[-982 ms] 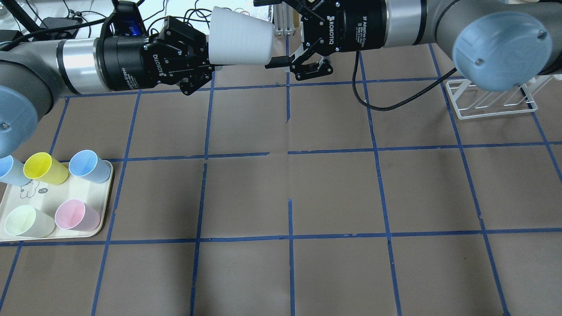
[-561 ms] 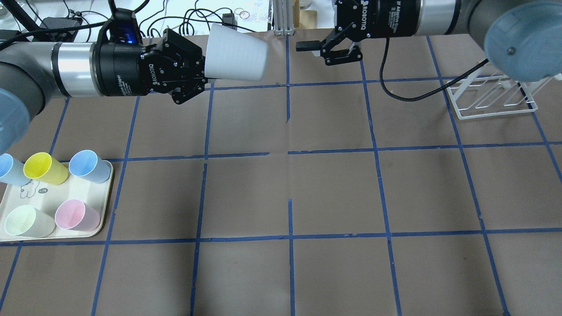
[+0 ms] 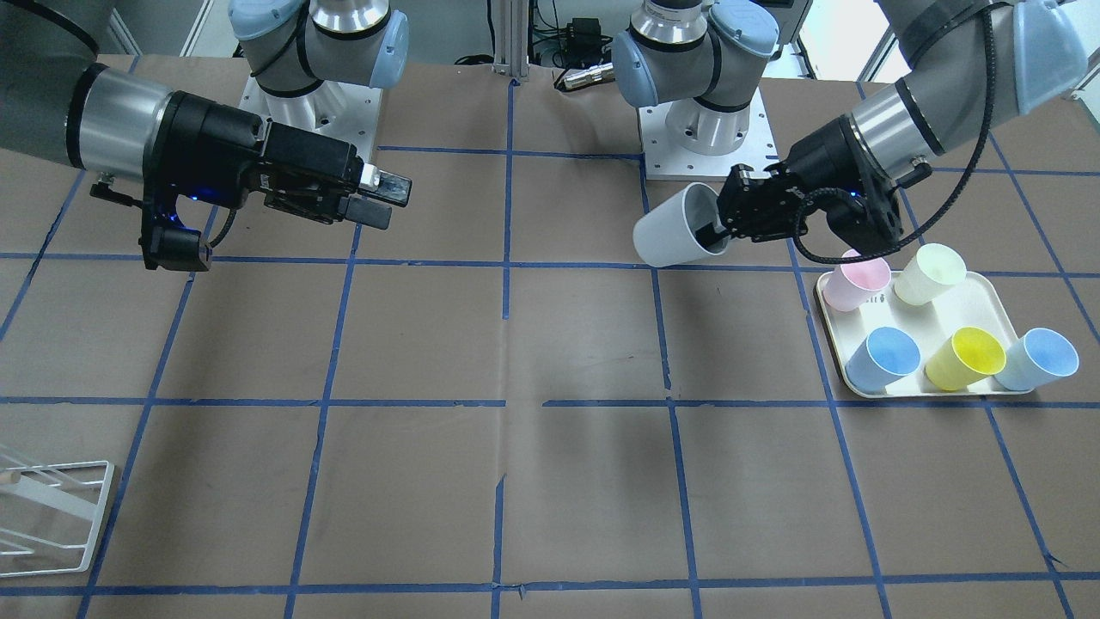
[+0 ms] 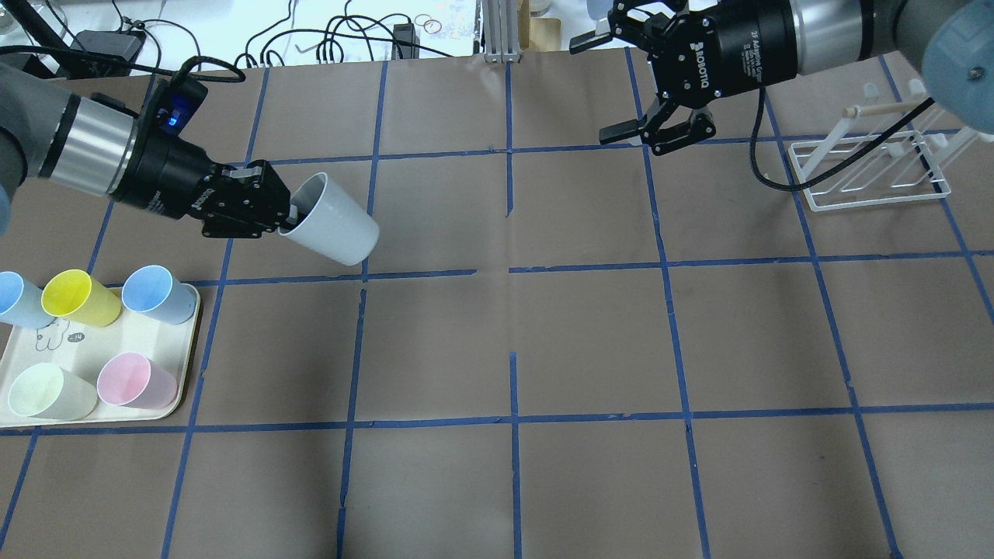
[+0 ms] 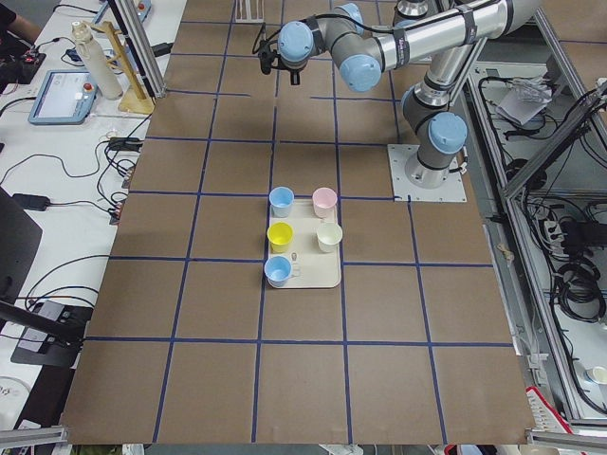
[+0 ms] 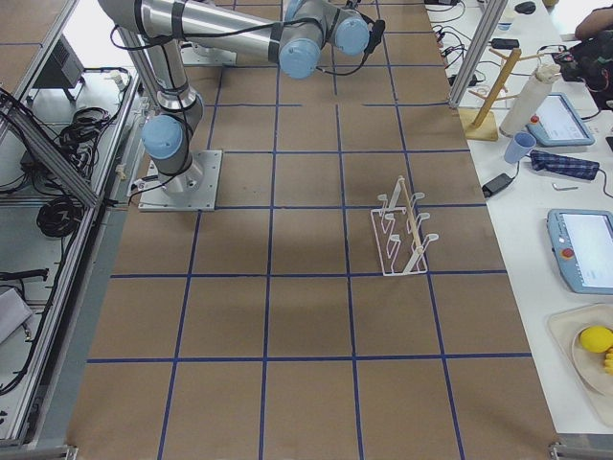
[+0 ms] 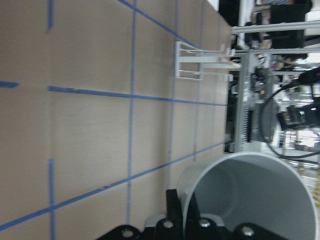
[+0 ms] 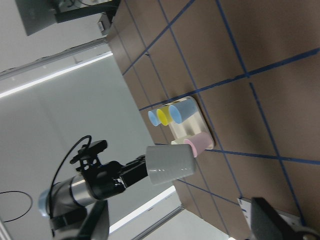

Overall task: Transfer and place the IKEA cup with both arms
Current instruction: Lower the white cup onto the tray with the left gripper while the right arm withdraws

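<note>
Cream tray (image 4: 85,345) holding five pastel cups (image 4: 140,380), white wire rack (image 4: 868,167)

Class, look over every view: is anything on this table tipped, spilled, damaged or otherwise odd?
Nothing looks spilled or damaged. Only the IKEA cup is askew: it hangs tilted in the air, pinched at its rim by the left gripper, one finger inside. The pastel cups stand upright on the tray.

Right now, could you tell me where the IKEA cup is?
In the overhead view the IKEA cup is left of centre, tilted in the left hand, beyond the tray.
</note>
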Tool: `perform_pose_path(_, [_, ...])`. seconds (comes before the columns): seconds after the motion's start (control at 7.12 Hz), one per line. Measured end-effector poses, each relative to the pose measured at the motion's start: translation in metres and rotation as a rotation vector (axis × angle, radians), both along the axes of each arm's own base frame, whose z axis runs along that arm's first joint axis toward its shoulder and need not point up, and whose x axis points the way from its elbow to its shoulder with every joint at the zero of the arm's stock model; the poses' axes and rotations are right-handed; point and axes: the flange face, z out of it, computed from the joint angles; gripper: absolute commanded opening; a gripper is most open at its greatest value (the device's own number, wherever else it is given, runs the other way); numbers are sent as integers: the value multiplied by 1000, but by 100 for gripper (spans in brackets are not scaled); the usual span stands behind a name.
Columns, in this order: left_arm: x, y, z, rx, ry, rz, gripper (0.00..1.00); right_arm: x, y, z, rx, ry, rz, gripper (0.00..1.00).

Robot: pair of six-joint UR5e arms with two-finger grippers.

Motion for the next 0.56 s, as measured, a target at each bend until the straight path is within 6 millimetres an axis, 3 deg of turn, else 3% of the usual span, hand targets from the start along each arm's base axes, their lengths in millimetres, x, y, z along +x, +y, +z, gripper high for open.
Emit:
perform_pose_path(0.42, [104, 11, 11, -60, -320, -106, 0, -22, 33, 15, -39, 447, 72, 100])
perform_pose_path(0.56, [156, 23, 12, -86, -359, -147, 0, -29, 42, 22, -57, 573, 88, 100])
